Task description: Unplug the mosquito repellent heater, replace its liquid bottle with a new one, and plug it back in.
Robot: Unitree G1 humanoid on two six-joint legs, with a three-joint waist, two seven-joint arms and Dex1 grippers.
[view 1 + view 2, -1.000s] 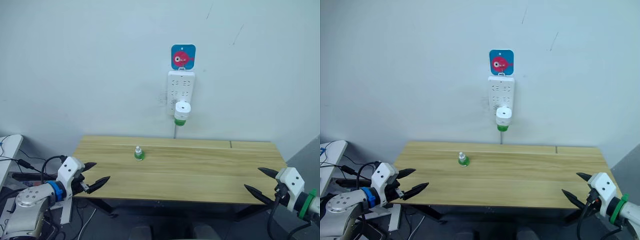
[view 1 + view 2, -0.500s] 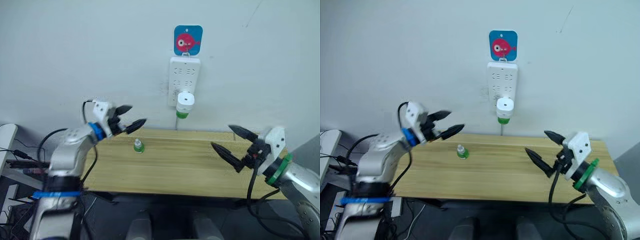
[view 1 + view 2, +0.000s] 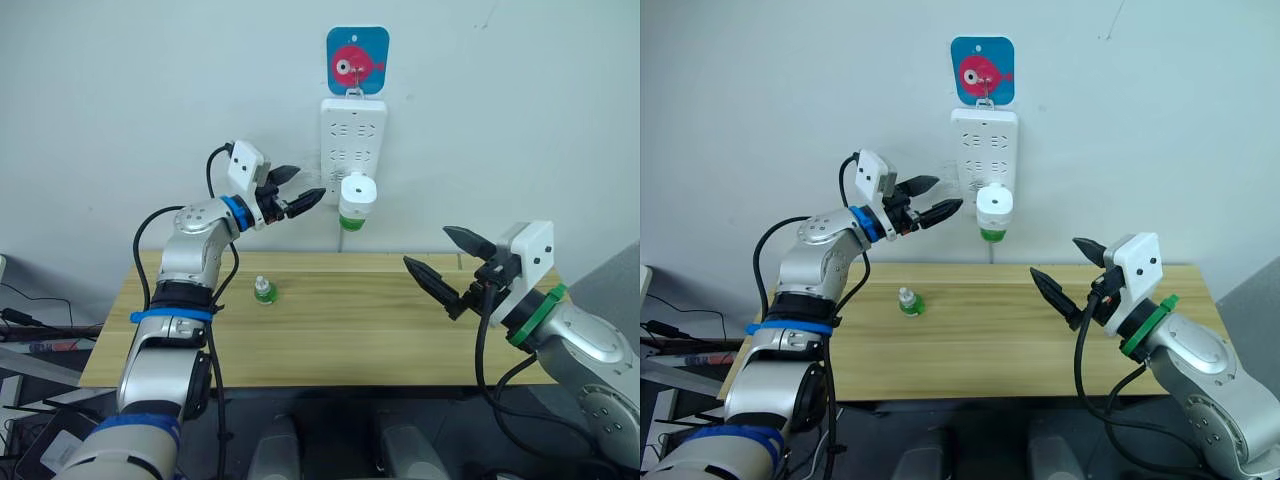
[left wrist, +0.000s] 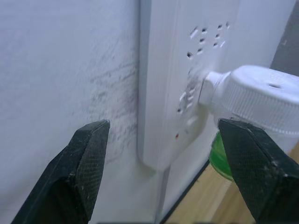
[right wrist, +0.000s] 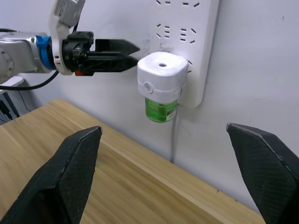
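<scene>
you're on the unplug step: left gripper (image 3: 298, 189) and right gripper (image 3: 438, 256) jaws apart, heater (image 3: 355, 193) at upper centre plugged in; next, close on it.

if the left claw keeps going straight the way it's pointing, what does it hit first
Most likely the heater plugged into the power strip. The open left claw points at it from beside; depth is unclear, so one finger could touch the strip first.

My heater (image 5: 161, 75) looks like smooth white plastic, its cap edge finely ribbed, with a clear green bottle (image 5: 160, 110) under it. The power strip (image 3: 353, 140) is glossy white plastic too. My table (image 3: 330, 330) shows pale wood grain, matt. My black fingers (image 4: 84, 158) look rough, grainy. The wall (image 4: 60, 70) is matt, scuffed.
</scene>
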